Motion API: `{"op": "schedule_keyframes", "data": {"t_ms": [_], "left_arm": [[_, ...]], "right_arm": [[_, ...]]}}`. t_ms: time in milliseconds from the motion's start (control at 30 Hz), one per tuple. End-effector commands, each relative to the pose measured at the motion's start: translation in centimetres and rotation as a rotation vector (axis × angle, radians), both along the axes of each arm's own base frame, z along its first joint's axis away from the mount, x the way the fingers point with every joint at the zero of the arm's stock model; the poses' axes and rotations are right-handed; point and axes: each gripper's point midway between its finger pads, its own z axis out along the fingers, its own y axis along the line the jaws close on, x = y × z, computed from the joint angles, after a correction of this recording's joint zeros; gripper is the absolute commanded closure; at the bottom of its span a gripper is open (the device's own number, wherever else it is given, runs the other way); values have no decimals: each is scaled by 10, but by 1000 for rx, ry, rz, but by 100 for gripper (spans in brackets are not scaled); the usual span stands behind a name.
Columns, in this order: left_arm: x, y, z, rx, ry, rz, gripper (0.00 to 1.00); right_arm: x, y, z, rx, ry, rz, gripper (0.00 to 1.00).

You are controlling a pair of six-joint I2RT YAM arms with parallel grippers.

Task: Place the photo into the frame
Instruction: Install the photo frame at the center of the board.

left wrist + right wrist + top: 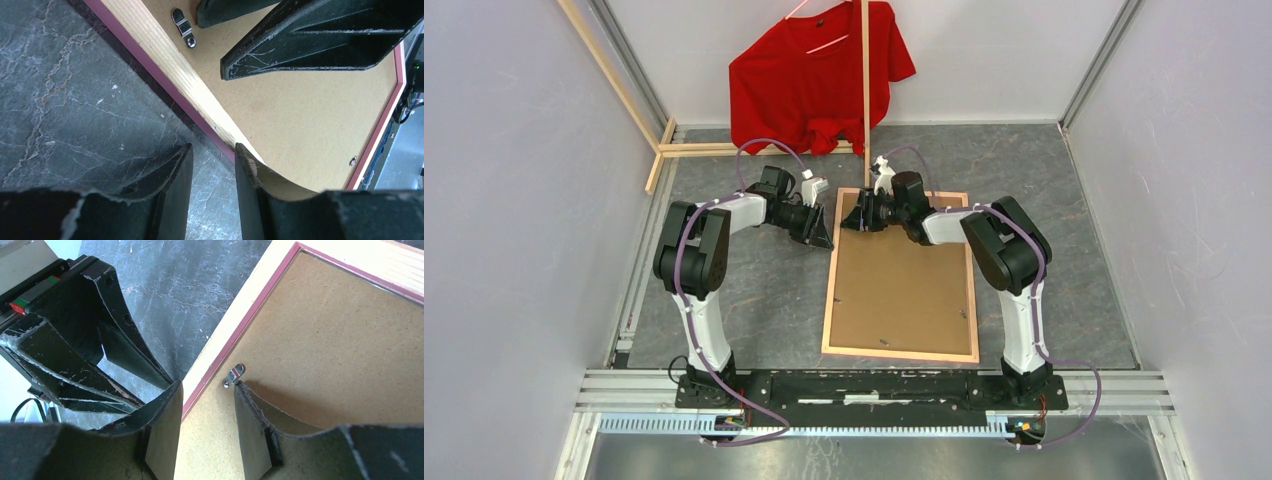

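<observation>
Frame (pixel 900 352): lies face down on the grey surface (pixel 744 290), pale wood back up, brown backing board (pixel 904 280) seated inside.
Left fingers (pixel 175 175): parted, grasping nothing, at the frame's left edge near its far corner; one tip seems to touch it.
Right fingers (pixel 250 410): parted, empty, over the board, one tip at a metal turn clip (pixel 234 375).
Red shirt (pixel 814 80): hangs behind.

Overhead camera looks down from the near side on the whole frame (pixel 831 290). Both wrist cameras sit close over the frame's far-left corner, sharing its clip (pixel 183 27).
</observation>
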Motion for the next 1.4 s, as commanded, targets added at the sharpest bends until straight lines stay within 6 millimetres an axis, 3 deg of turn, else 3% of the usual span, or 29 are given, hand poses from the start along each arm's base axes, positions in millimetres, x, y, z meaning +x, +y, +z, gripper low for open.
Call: {"op": "schedule_keyframes", "data": {"t_ms": [0, 600, 933, 1367], "left_arm": [[-7, 4, -5, 30, -21, -34, 56], [-6, 4, -5, 31, -21, -31, 56], [-6, 4, -6, 30, -19, -31, 57], [-7, 5, -7, 35, -23, -36, 57]], "right_arm": [[7, -7, 2, -43, -23, -16, 51], [5, 6, -12, -95, -21, 20, 53], [0, 20, -8, -31, 2, 53, 54], [-3, 25, -11, -3, 26, 69, 57]]}}
